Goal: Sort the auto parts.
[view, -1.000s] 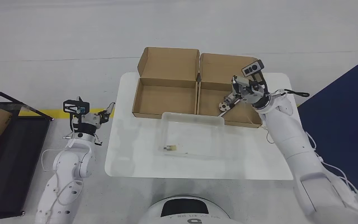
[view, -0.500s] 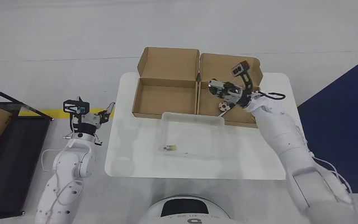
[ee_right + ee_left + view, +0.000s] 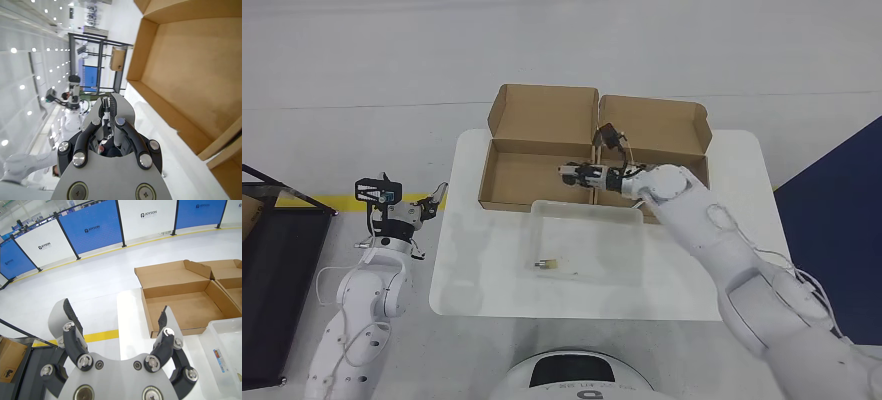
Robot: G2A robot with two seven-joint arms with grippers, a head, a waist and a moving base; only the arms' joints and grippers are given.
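Cardboard left box [image 3: 522, 182], at the table [image 3: 702, 290] far edge, lies directly under my R gripper [image 3: 108, 98]; fingers pinch a bolt [image 3: 105, 101] lengthwise, threads poking past tips. L gripper [image 3: 115, 316] spread wide, off table's left edge. R arm nearer; release next, I reckon.

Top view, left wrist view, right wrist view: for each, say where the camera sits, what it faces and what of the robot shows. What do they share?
Top view: above the arms, looking down at the table, left box and bin; both arms show.
Left wrist view: on the left wrist, facing the left box; the open left gripper shows.
Right wrist view: on the right wrist, facing into the left box; the right gripper, shut on a bolt, shows.
Shared: the left box, in all three.
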